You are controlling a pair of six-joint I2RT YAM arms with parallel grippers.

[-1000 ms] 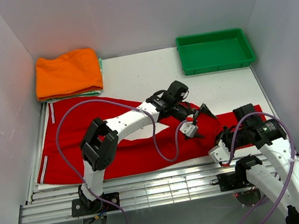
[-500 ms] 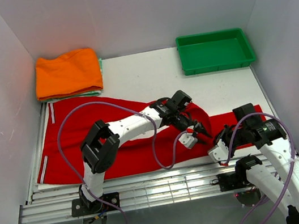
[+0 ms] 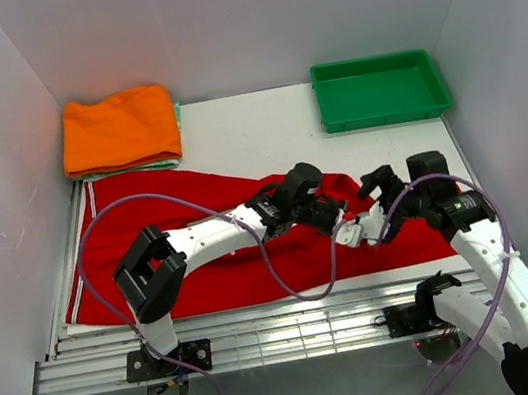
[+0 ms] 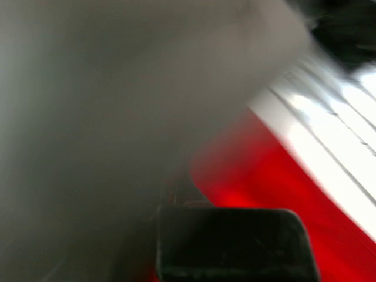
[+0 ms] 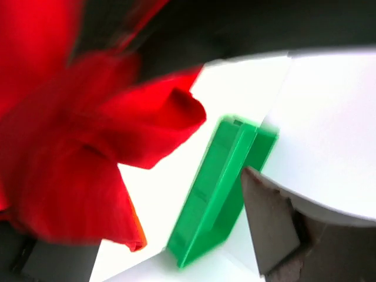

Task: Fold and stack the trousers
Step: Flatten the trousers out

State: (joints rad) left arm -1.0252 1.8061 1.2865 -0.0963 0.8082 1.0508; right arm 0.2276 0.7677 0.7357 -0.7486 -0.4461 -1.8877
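The trousers (image 3: 180,242) lie open across the near half of the table (image 3: 253,128), from its left edge almost to the right edge. They are flat on the left part and pushed up into a bunch right of the centre. The left gripper (image 3: 350,227) is at this bunch w/ jaws clenched. It appears to pinch the red cloth, but the left wrist view is too blurred to confirm how much. The right gripper (image 3: 374,207) is just beside it, jaws released and wide apart, nothing between them. In the right wrist view the cloth hangs in a loose lump in front.

Risks from here, in my opinion:
- The pinch is prob. thin, only an edge of soft fabric. A quick pull can make it slip out, and the fold is lost.
- The two grippers are very near each other, so a careless move can make them collide or snag a cable.
- The long leg drags on the table, so the fold may come out skewed or wrinkled.
- The green tray (image 3: 380,89) at the far right corner and the orange folded garment (image 3: 119,128) at the far left corner are apart from the action, so there is small danger there.
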